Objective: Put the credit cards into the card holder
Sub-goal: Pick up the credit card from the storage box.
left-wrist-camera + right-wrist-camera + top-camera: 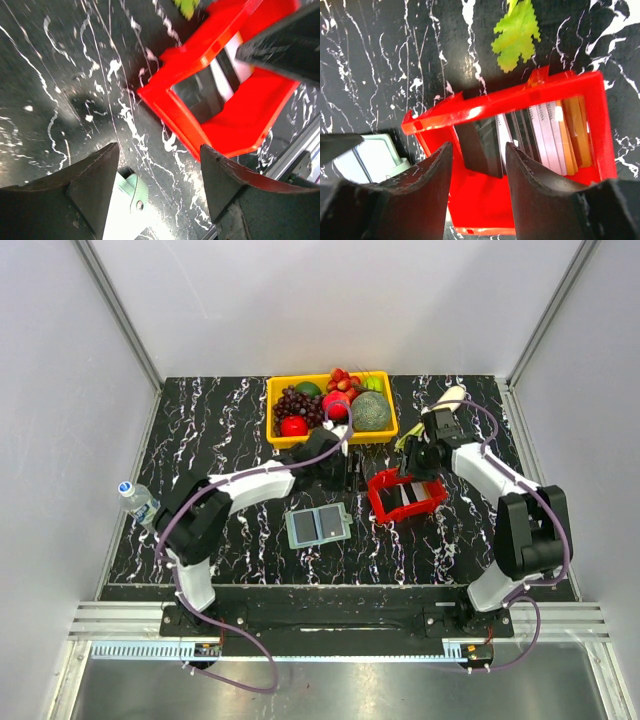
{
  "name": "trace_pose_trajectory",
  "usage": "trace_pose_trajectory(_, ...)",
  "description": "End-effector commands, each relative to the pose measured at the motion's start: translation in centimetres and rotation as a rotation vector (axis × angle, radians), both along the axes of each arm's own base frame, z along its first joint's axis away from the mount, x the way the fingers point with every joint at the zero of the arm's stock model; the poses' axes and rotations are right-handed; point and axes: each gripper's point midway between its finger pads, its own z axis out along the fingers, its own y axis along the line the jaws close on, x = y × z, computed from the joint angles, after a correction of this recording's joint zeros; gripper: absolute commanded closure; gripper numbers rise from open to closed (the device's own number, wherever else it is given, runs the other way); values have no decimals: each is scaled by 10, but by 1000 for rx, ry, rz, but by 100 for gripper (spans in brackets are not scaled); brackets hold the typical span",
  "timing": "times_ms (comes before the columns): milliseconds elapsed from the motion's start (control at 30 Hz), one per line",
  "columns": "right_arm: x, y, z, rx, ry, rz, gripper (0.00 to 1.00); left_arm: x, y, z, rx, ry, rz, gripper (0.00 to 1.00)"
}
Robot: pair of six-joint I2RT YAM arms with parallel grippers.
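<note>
Counting, we find one holder [317, 526], one basket [520, 97], roughly six cards [555, 135] upright inside. Left gripper [157, 146] gapes beside the holder. Right gripper [479, 150] straddles a dark card [477, 134]; the card is not clamped.

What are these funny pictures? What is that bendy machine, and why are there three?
It is a robot with two arms, the left arm and the right arm, bolted to a black table. Each ends in a two-finger gripper. One picture looks down from above; the other two come from small cameras on the wrists, so you see the fingers up close. On the table lie an open pale green card holder, a red basket with credit cards standing in it, a yellow basket of fruit and a water bottle. The left gripper is open and empty. The right gripper is open over the cards and seems to hold nothing.
</note>
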Motion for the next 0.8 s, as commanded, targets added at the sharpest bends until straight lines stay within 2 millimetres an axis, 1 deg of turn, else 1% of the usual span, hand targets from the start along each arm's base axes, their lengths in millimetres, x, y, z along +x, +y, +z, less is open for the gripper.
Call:
trace_pose_trajectory(0, 18, -13, 1, -80, 5, 1, 48, -10, -20, -8, -24, 66, -97, 30)
trace_pose_trajectory(100, 20, -15, -6, -91, 37, 10, 48, -16, -31, -17, -27, 89, -124, 30)
trace_pose_trajectory(167, 18, -14, -11, -90, 57, 20, 48, -19, -39, -17, -38, 95, -142, 30)
trace_pose_trajectory(233, 16, -13, -16, -87, 71, 29, 48, -18, -44, -20, -42, 102, -148, 30)
trace_pose_trajectory(367, 10, -11, -32, -83, 116, 49, 49, -19, -56, -28, -64, 124, -165, 32)
trace_pose_trajectory(467, 10, -8, -38, -69, 134, 60, 50, -19, -60, -31, -70, 135, -169, 32)
trace_pose_trajectory(533, 10, -6, -42, -63, 143, 64, 49, -20, -61, -41, -65, 161, -171, 34)
trace_pose_trajectory(633, 8, -1, -47, -37, 156, 80, 50, -24, -62, -48, -58, 174, -168, 36)
trace_pose_trajectory(733, 7, 5, -50, -3, 166, 98, 54, -25, -60, -53, -49, 173, -163, 37)
trace_pose_trajectory(767, 6, 9, -50, 19, 172, 107, 57, -25, -60, -53, -51, 176, -164, 39)
